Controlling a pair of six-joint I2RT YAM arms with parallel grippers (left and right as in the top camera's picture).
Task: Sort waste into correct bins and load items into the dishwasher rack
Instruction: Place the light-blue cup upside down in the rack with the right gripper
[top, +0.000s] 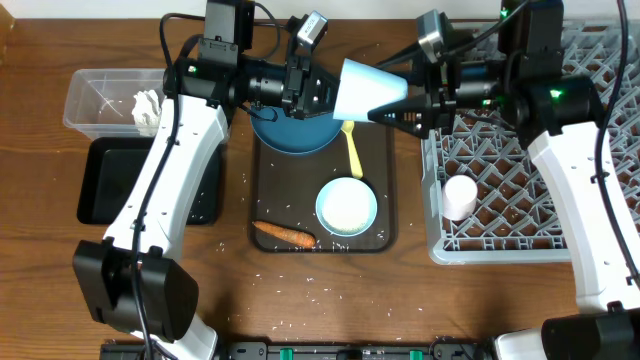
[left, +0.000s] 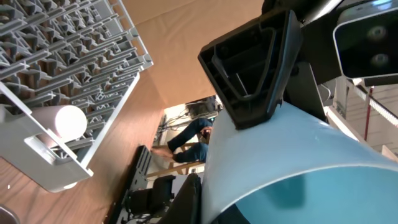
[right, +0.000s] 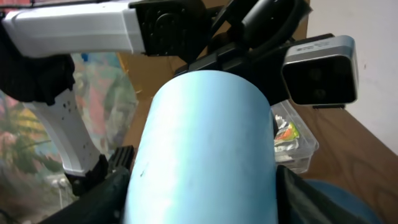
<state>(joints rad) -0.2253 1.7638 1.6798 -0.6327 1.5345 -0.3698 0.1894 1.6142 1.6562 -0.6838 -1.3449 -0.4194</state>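
Wooden table (top: 40, 300), light blue cup (top: 368, 88) midair at top centre. Left gripper (top: 328, 96) pinches its rim. Right gripper (top: 398, 110) straddles the cup, can't tell if it's squeezing.

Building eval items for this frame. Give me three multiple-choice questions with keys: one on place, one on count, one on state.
1. Where is the carrot? A in the clear tub; B on the blue plate; C on the brown tray.
2. How many cups are in the rack? A none; B one; C two.
3. The light blue cup is: A held in the air; B standing on the table; C lying in the rack.

1 C: it lies near the tray's front left corner.
2 B: only the white cup is there.
3 A: the left gripper has its jaws on the cup's rim, above the tray.
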